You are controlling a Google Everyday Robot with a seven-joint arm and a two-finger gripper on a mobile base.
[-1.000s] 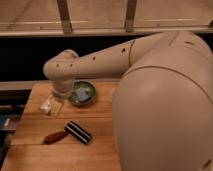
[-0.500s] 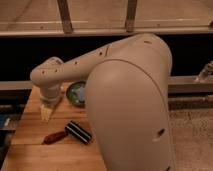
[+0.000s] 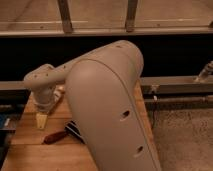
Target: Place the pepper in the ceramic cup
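Observation:
The pepper [image 3: 55, 136], slim and dark red-brown, lies on the wooden table [image 3: 27, 152] at the lower left. The gripper [image 3: 41, 120] hangs from the pale arm's wrist [image 3: 42, 85], just above and to the left of the pepper's near end, low over the table and apart from the pepper. The black striped block [image 3: 74, 129] peeks out from behind the arm, right of the pepper. A small pale shape [image 3: 60, 91] shows beside the wrist; I cannot tell whether it is the ceramic cup.
The arm's big pale upper link [image 3: 110, 110] fills the middle and hides the table's right half and the green bowl. A metal rail [image 3: 170, 85] runs along the back. A blue object [image 3: 5, 122] sits off the table's left edge.
The arm has swung left and covers less of the view. The gripper has come down and toward the pepper. The green bowl is now hidden behind the arm.

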